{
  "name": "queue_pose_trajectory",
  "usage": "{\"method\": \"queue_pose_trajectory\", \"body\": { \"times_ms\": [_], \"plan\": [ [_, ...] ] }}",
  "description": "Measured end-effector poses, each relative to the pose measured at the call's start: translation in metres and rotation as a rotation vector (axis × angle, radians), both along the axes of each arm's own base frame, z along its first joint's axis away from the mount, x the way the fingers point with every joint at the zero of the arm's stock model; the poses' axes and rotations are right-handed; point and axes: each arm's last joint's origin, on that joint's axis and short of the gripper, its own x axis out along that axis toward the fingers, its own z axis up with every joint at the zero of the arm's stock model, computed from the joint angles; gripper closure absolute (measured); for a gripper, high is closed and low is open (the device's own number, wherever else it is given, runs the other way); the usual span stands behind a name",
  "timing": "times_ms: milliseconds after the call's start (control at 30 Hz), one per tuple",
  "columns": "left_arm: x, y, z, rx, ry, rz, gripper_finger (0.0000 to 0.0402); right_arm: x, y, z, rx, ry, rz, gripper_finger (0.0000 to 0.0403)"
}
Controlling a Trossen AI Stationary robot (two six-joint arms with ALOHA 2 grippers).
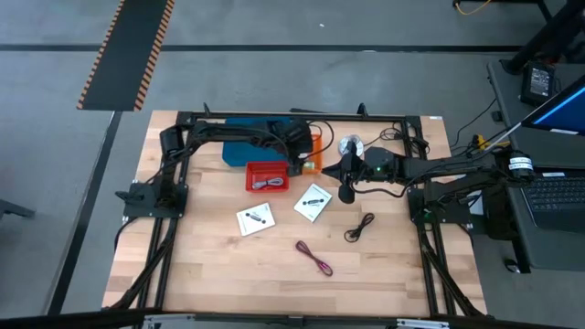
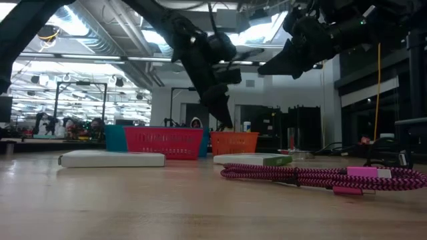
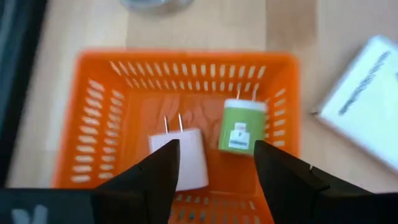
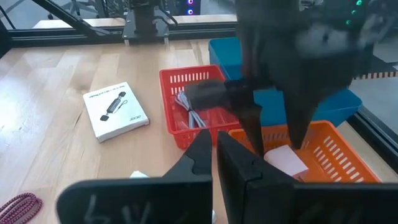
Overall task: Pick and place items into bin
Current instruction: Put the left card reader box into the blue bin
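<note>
Two white cards (image 1: 255,219) (image 1: 312,203) lie flat on the table. A black coiled cable (image 1: 359,227) and a dark-red one (image 1: 314,259) lie nearer the front edge. My left gripper (image 3: 216,152) hangs open and empty over the orange bin (image 3: 186,57), which holds a pale pink plug (image 3: 189,146) and a green plug (image 3: 241,127). My right gripper (image 4: 214,149) is shut and empty. It is raised above the table just right of the orange bin (image 1: 316,146) and above the right card.
A red bin (image 1: 268,176) holding a grey cable stands left of the orange one, with a blue bin (image 1: 247,146) behind it. A silver disc (image 1: 351,144) lies by the far edge. A black frame rims the table. Bare wood lies along the near edge.
</note>
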Motion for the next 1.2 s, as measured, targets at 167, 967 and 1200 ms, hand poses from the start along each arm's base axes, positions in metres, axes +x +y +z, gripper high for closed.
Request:
{"method": "queue_pose_trajectory", "body": {
  "times_ms": [167, 967, 1200],
  "plan": [
    [-0.011, -0.017, 0.048, 0.078, -0.085, -0.048, 0.0242, 0.000, 0.000, 0.000, -0.002, -0.001, 0.002, 0.0395],
    [-0.132, -0.162, 0.065, -0.105, -0.073, -0.032, 0.0399, 0.011, 0.050, 0.010, -0.048, -0.143, 0.214, 0.0395],
    [-0.169, -0.179, 0.038, -0.169, -0.063, 0.055, 0.0400, 0.051, 0.062, 0.005, -0.062, -0.063, 0.201, 0.0395]
  ]
}}
